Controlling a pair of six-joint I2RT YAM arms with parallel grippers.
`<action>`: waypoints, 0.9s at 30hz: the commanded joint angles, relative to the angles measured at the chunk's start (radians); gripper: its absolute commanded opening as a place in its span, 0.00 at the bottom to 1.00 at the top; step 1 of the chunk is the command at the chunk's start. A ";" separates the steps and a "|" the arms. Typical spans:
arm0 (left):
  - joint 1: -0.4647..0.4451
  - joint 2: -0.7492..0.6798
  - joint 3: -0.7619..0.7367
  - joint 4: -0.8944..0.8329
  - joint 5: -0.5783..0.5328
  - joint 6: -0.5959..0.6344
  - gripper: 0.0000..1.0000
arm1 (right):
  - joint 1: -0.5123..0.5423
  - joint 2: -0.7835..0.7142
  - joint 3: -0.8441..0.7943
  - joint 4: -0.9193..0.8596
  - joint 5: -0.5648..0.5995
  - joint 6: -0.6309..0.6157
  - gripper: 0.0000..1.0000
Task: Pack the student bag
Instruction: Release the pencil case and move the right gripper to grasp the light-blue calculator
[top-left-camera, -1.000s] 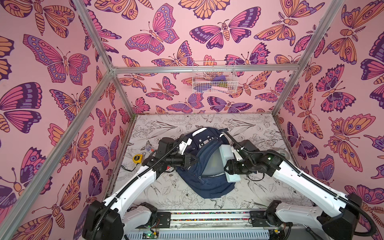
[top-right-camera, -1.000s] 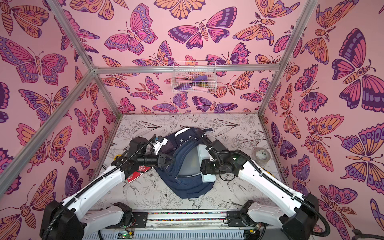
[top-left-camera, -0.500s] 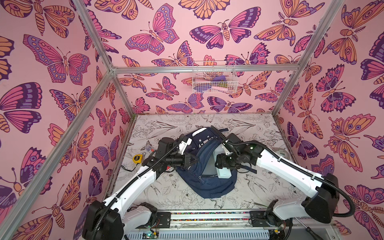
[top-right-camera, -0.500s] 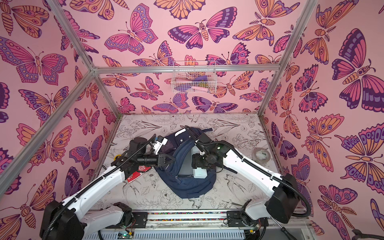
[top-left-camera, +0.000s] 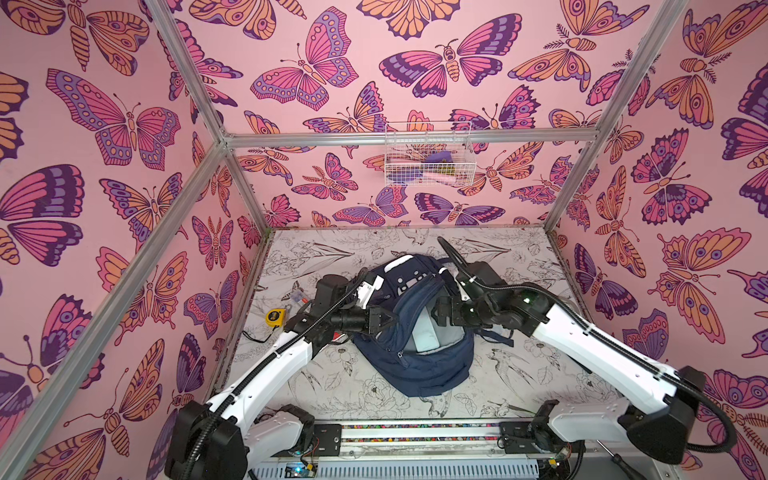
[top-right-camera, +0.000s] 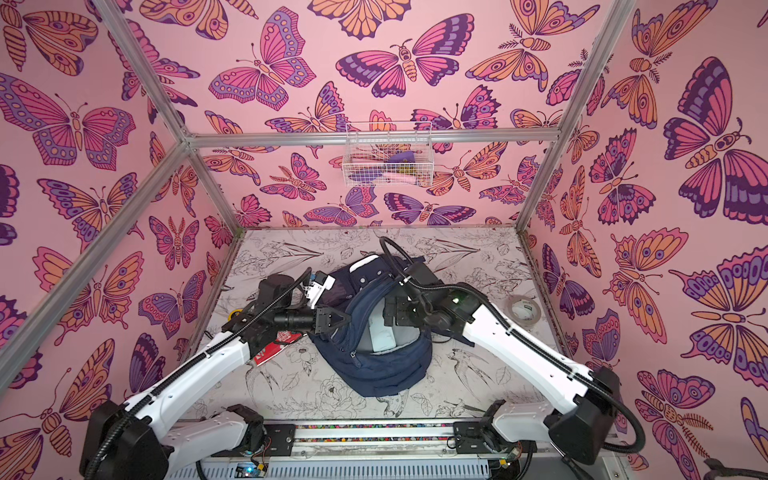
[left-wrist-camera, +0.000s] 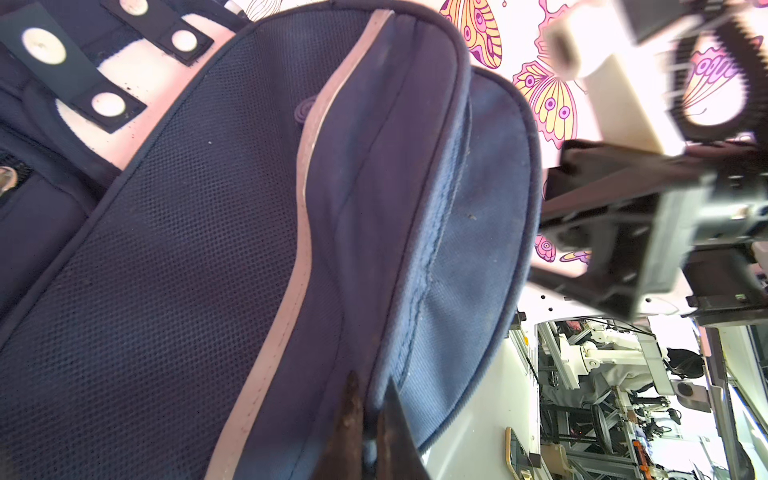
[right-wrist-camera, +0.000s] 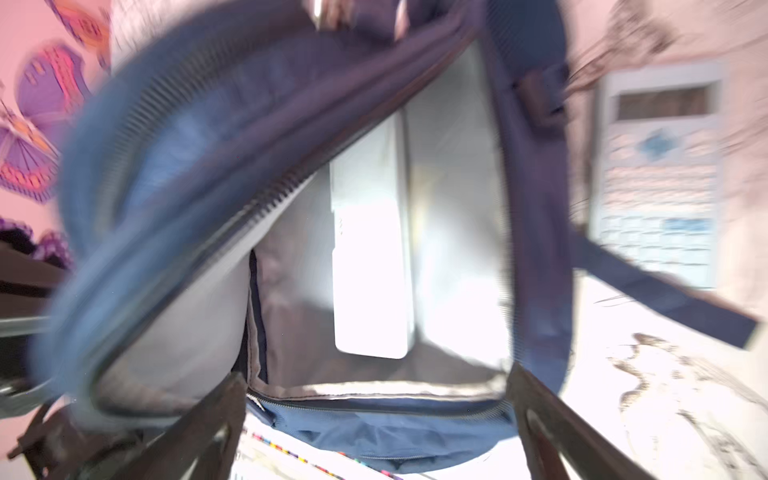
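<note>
The navy-blue student bag (top-left-camera: 415, 365) (top-right-camera: 374, 370) lies in the middle of the table with its main compartment gaping. My left gripper (top-left-camera: 388, 322) (top-right-camera: 347, 322) (left-wrist-camera: 370, 399) is shut on the edge of the bag's (left-wrist-camera: 208, 249) front flap and holds it up. A flat white item (top-left-camera: 426, 332) (top-right-camera: 382, 334) (right-wrist-camera: 372, 270) lies inside against the grey lining. My right gripper (top-left-camera: 436, 313) (top-right-camera: 388, 311) (right-wrist-camera: 376, 374) hovers open at the right rim of the bag's (right-wrist-camera: 374, 428) mouth, nothing between its fingers.
A calculator (right-wrist-camera: 658, 174) lies on the table beside the bag's right strap. A yellow tape measure (top-left-camera: 274, 316) and a red packet (top-right-camera: 274, 349) sit by the left arm. A tape roll (top-right-camera: 523, 309) lies at the right. A wire basket (top-left-camera: 428, 164) hangs on the back wall.
My right gripper carried the white item into the bag, opened and let it go, then rose a little toward the back of the table. The left gripper has kept its hold on the flap.
</note>
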 joint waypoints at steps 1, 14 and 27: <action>0.014 -0.032 0.006 0.078 0.032 -0.001 0.00 | 0.007 -0.103 -0.063 0.015 0.183 0.048 0.99; 0.018 -0.041 0.002 0.080 0.023 -0.002 0.00 | -0.507 -0.133 -0.352 0.101 0.024 -0.121 0.99; 0.017 -0.032 0.001 0.080 0.031 -0.003 0.00 | -0.523 0.393 -0.213 0.171 -0.098 -0.336 0.99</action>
